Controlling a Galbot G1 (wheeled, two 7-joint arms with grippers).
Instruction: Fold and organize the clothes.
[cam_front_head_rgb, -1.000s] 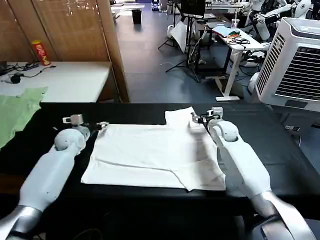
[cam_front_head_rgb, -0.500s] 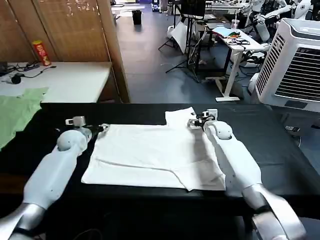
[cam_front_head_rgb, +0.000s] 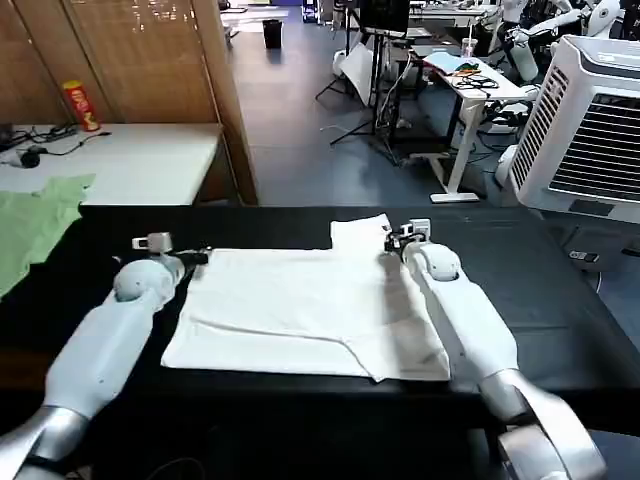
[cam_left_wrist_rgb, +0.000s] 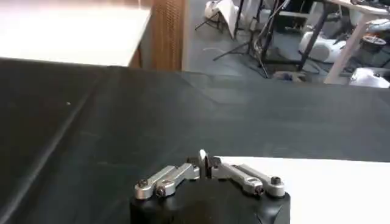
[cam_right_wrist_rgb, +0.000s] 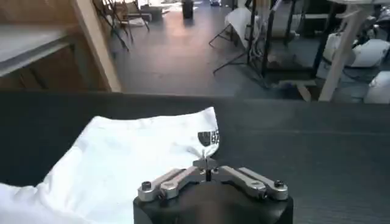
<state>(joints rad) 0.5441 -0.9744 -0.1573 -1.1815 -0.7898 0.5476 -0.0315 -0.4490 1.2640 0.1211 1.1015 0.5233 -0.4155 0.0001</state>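
T-shirt (cam_front_head_rgb: 310, 310) flat; left gripper (cam_left_wrist_rgb: 205, 164), right gripper (cam_right_wrist_rgb: 206, 161) pinched closed, grasp unclear.

a white t-shirt (cam_front_head_rgb: 310, 310) lies spread flat, plain side up, in the middle of the black table (cam_front_head_rgb: 560, 300). a fold line runs across it toward the table's near edge. one sleeve sticks out at its far right corner, where a small dark printed label shows by the hem.
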